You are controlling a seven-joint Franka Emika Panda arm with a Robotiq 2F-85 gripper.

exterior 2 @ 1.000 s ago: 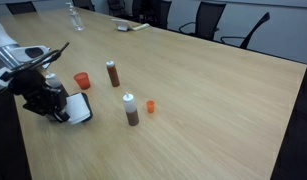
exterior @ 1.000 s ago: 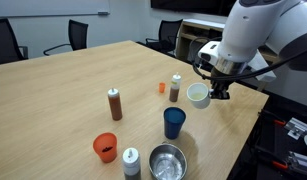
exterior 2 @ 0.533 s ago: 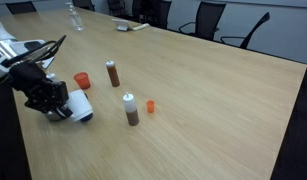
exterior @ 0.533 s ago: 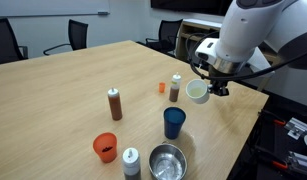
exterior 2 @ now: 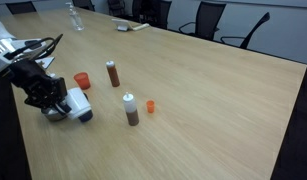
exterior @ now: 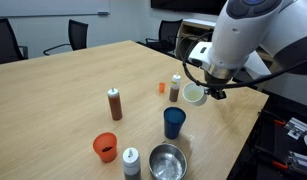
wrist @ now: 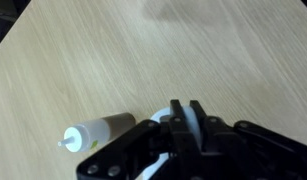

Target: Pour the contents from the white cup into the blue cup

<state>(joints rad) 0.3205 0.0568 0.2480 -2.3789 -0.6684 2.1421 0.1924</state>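
While the claw [exterior: 207,90] is clamped on the white cup [exterior: 196,95], that cup hangs tipped over the desk [exterior: 63,90]. In an exterior view it's around 1 o'clock of the blue cup [exterior: 174,122], near, not touching.

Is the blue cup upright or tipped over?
Upright. The blue cup stands on its base on the table, with its open mouth facing up.
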